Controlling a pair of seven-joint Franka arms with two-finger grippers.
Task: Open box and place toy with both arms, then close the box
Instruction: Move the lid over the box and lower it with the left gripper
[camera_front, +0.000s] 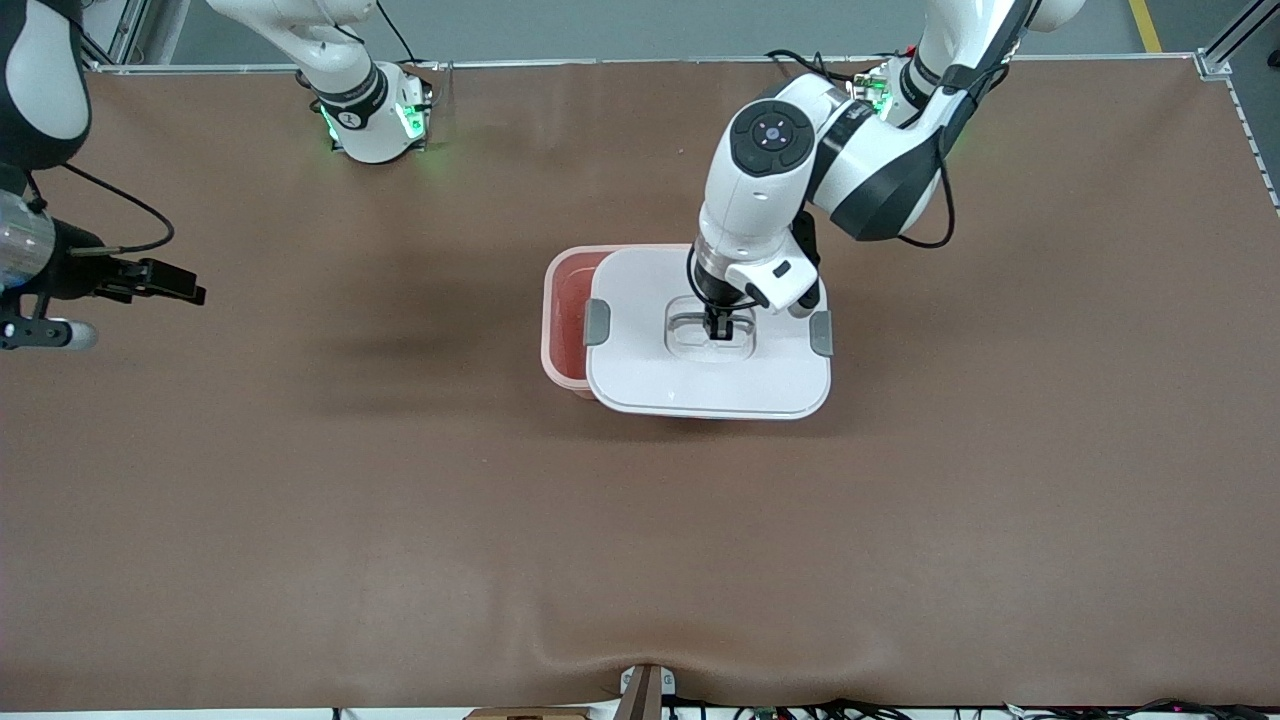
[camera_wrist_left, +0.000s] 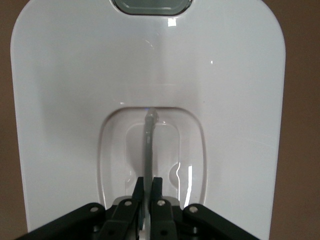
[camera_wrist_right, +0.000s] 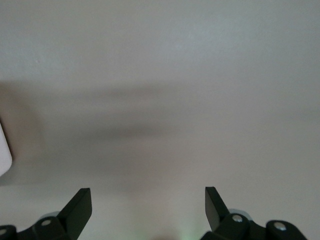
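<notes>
The right hand (camera_wrist_right: 148, 210) moves with its fingers spread wide above the brown bench (camera_front: 300, 480) at the right arm's end. Mid-bench, the translucent pink plastic tub (camera_front: 566, 310) sits partly uncovered, its white rounded-rectangular lid (camera_front: 700, 385) shifted toward the left arm's end. The left hand (camera_front: 718, 326) pinches the lid's recessed clear handle (camera_wrist_left: 149, 145).

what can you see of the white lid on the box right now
The lid is glossy white plastic, a rounded rectangle with grey side clips and a recessed clear handle at its centre. It sits level but shifted off the pink box toward the left arm's end, leaving a strip of the box open. The left gripper has its fingers shut on the handle.
</notes>
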